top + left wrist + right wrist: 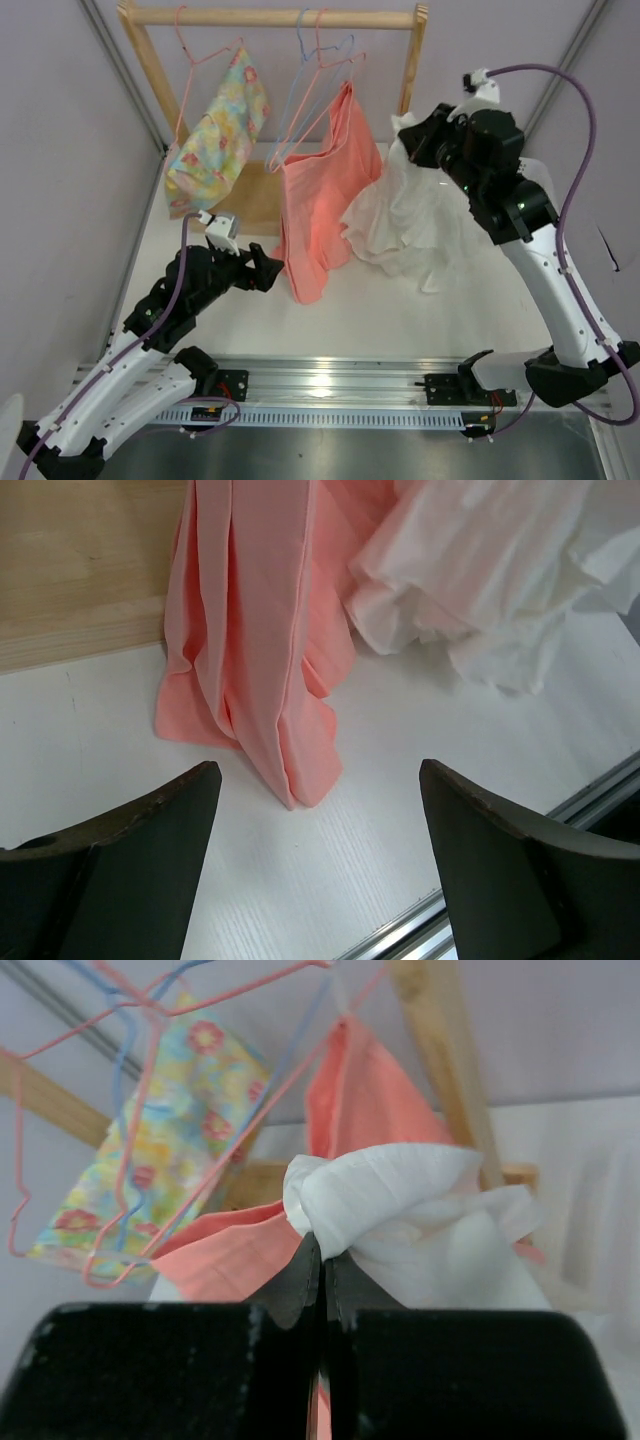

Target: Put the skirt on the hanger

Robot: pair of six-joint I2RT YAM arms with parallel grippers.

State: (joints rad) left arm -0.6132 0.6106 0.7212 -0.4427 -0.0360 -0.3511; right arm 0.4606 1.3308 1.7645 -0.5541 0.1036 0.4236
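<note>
While the right gripper (322,1260) is pinched tight on a bunched fold of the white skirt (410,215), the rest of the fabric drapes down onto the table (400,320), just right of the salmon garment (320,210). The light blue hanger (298,60) hangs on the wooden rail (270,17), apart from the skirt. Near the salmon hem, the left gripper (320,780) hovers with jaws wide, holding nothing
</note>
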